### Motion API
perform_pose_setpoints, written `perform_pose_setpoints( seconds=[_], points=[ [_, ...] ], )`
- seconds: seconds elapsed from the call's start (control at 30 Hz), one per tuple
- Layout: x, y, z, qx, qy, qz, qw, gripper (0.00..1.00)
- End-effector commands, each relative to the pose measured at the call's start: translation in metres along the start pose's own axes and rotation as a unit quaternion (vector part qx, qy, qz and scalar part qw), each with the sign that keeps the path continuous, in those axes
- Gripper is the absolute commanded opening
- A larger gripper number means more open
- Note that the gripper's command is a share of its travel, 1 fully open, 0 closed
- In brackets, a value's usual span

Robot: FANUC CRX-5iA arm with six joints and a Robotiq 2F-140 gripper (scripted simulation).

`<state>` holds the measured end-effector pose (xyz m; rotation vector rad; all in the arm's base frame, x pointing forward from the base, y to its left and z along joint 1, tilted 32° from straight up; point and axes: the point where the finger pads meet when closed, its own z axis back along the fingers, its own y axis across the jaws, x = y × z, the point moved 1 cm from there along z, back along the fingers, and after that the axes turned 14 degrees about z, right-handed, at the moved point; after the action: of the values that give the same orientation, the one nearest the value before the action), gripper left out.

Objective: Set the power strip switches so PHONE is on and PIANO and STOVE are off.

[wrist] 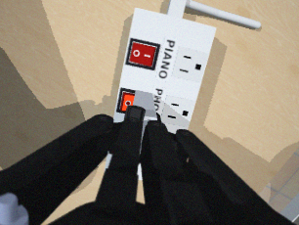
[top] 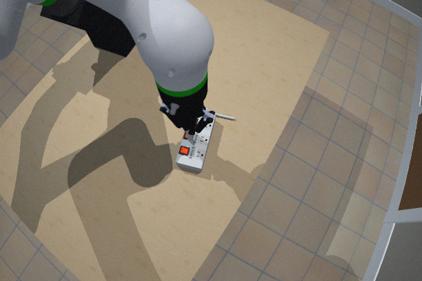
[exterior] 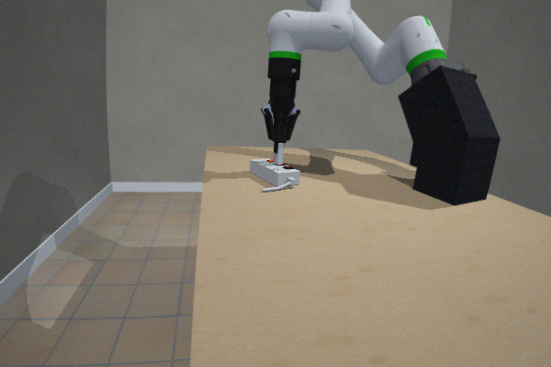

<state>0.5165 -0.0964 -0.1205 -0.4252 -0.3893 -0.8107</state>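
Note:
The white power strip [top: 196, 144] lies face up on the wooden table, also in the exterior view [exterior: 275, 171] and the wrist view [wrist: 163, 78]. Its PIANO switch [wrist: 143, 53] is a dark red rocker at the cord end. The PHONE switch [wrist: 128, 102] glows brighter orange-red and is partly covered by my fingers. A third red switch [top: 184, 150] near the strip's other end glows bright; the wrist view hides it. My gripper [wrist: 141, 105] is shut, empty, pointing straight down with its fingertips on the PHONE switch.
The strip's short white cord [top: 224, 116] sticks out at its near end. The robot's black base [exterior: 450, 133] stands on the table to the right. The table edge and tiled floor [exterior: 112, 246] lie to the left.

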Motion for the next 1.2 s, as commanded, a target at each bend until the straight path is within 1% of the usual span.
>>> perform_pose_setpoints(
  seconds=[0.0, 0.7, 0.83, 1.0, 1.07, 1.17],
  points=[
    [0.0, 0.0, -0.001, 0.0, 0.0, 0.0, 1.0, 0.0],
    [0.0, 0.0, 0.0, 0.0, 0.0, 0.0, 1.0, 0.0],
    [0.0, 0.0, 0.007, 0.0, 0.0, 0.0, 1.0, 0.0],
    [0.0, 0.0, 0.021, 0.0, 0.0, 0.0, 1.0, 0.0],
    [0.0, 0.0, 0.021, 0.0, 0.0, 0.0, 1.0, 0.0],
    [0.0, 0.0, 0.03, 0.0, 0.0, 0.0, 1.0, 0.0]
  ],
)
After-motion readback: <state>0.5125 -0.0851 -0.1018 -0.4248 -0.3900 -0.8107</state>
